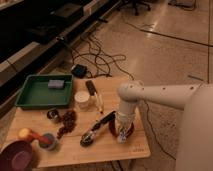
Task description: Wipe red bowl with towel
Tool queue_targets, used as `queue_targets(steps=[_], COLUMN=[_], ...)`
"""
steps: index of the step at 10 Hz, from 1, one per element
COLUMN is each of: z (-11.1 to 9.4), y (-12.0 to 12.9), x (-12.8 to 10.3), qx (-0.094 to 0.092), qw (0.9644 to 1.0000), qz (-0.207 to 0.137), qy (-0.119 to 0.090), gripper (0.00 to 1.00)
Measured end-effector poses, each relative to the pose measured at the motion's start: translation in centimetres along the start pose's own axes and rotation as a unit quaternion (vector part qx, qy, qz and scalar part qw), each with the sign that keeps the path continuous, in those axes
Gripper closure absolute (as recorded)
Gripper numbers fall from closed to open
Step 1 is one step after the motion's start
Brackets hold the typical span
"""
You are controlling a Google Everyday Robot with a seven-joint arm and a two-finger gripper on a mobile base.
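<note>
The red bowl (pixel 131 131) sits near the right front of the wooden table (pixel 115 152); only parts of its orange-red rim show on either side of the arm. My white arm reaches in from the right and bends straight down, so the gripper (pixel 121 134) is over the bowl. The towel is hidden under the gripper.
A black-handled utensil (pixel 98 130) lies just left of the bowl. A white cup (pixel 82 100), dark sticks (pixel 92 89), a dark cluster (pixel 67 122) and a small tin (pixel 52 114) fill the middle. A green tray (pixel 30 95) holds a grey-blue block (pixel 56 83). A purple bowl (pixel 15 157) sits front left. Cables lie on the floor behind.
</note>
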Motion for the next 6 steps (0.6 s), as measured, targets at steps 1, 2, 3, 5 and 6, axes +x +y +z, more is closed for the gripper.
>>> queue_targets(steps=[1, 2, 3, 5, 6], z=[-0.1, -0.1, 0.2, 0.8, 1.1], y=[-0.2, -0.4, -0.8, -1.7, -2.3], x=[-0.1, -0.4, -0.8, -2.0, -2.8], qx=[0.004, 0.007, 0.011, 0.016, 0.02], qw=[1.0, 0.9999, 0.9999, 0.9996, 0.9994], qz=[0.003, 0.006, 0.012, 0.02, 0.027], qy=[-0.002, -0.003, -0.004, -0.008, -0.01], gripper=[1.0, 1.0, 1.0, 1.0, 1.0])
